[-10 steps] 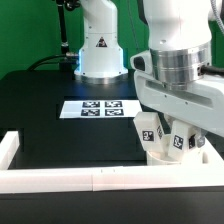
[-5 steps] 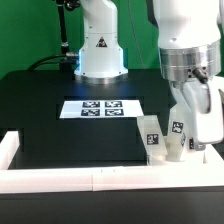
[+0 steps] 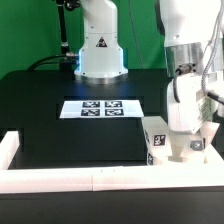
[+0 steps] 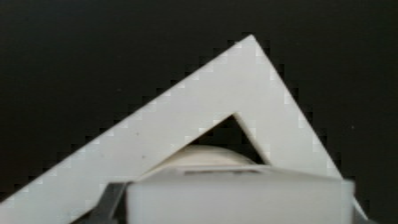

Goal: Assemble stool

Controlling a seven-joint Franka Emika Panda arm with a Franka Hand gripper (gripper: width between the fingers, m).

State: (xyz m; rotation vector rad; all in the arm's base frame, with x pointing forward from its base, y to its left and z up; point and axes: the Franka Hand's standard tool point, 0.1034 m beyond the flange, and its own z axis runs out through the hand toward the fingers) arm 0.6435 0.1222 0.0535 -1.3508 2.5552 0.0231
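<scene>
The stool parts stand at the front right, in the corner of the white border rails. One white leg [image 3: 154, 139] with a black-and-white tag stands upright at the exterior view's left of my gripper [image 3: 184, 138]. Another tagged leg [image 3: 198, 149] is at its right. The low white seat [image 3: 172, 157] lies under them, mostly hidden. My gripper comes down from above onto the right leg. In the wrist view a blurred white leg block [image 4: 240, 192] fills the space between the gripper's [image 4: 233, 206] dark fingers, so it is shut on a leg. A rounded white part [image 4: 214, 156] shows just beyond.
White border rails [image 3: 100, 178] run along the front and meet in a corner [image 4: 240, 75] right by the parts. The marker board [image 3: 100, 107] lies mid-table on the black surface. The robot base [image 3: 100, 50] stands at the back.
The hand has turned and shifted to the exterior view's right over the legs. The left tagged leg still stands in plain view.
</scene>
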